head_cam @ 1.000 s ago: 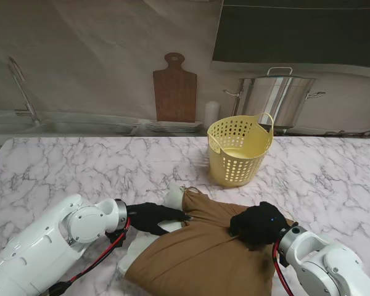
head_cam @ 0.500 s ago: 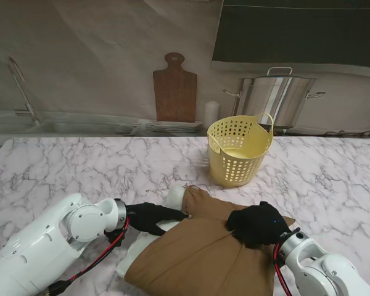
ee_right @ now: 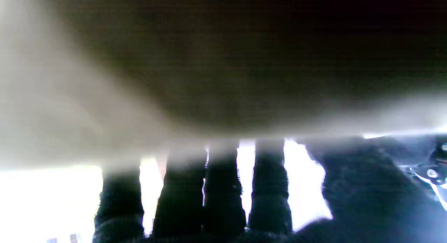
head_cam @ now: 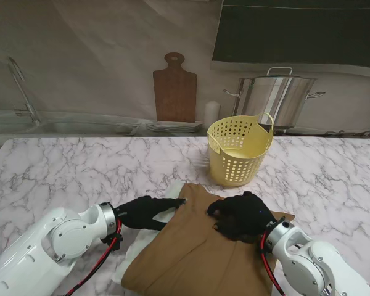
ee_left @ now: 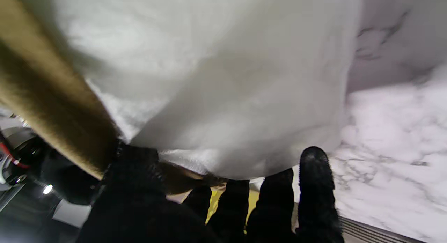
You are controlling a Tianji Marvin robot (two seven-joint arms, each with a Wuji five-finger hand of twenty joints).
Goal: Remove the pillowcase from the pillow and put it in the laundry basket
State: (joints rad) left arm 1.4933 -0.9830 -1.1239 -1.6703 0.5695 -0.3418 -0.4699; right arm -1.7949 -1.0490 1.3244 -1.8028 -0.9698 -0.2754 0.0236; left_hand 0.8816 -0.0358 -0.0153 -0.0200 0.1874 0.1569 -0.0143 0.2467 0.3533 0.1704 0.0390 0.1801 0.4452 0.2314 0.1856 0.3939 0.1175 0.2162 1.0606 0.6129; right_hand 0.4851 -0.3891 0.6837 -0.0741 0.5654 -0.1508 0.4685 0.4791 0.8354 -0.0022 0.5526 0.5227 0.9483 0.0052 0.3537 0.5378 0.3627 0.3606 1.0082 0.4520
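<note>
The stand view looks down from above the shoulders over the white marble worktop [head_cam: 80,166] to its far edge. Each wrist view sits pressed close along black-gloved fingers [ee_left: 314,187], facing fabric; all three share the brown cloth pillowcase [head_cam: 197,253] over the white pillow [ee_left: 223,79]

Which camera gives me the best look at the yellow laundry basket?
The stand view: the laundry basket stands whole and upright on the marble table, beyond the pillowcase. The left wrist view shows only a yellow sliver between the fingers; the right wrist view shows none.
</note>
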